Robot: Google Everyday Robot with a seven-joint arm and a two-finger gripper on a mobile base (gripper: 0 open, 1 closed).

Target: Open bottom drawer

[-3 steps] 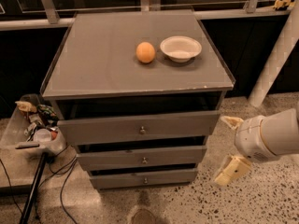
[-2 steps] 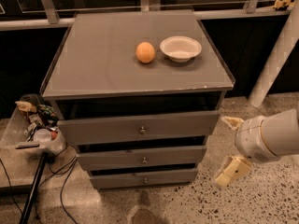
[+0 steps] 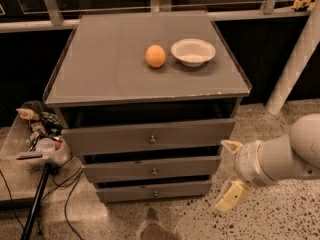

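The grey cabinet [image 3: 150, 79] has three drawers. The bottom drawer [image 3: 125, 192] is the lowest one, with the narrowest front and a small round metal knob [image 3: 156, 193] at its centre. Its front sits close in under the middle drawer [image 3: 150, 168]. My gripper [image 3: 231, 171] is to the right of the cabinet, level with the two lower drawers and apart from them. Its two pale fingers [image 3: 232, 196] are spread open and hold nothing. The white arm [image 3: 285, 156] comes in from the right edge.
An orange [image 3: 155, 56] and a white bowl [image 3: 193, 51] sit on the cabinet top. A clear bin of clutter [image 3: 40, 136] with cables and a dark pole stands on the left. A white post [image 3: 295, 64] leans at the right. The floor is speckled.
My gripper has moved a little left and down, closer to the cabinet's lower right corner. The drawers and the things on top have not moved.
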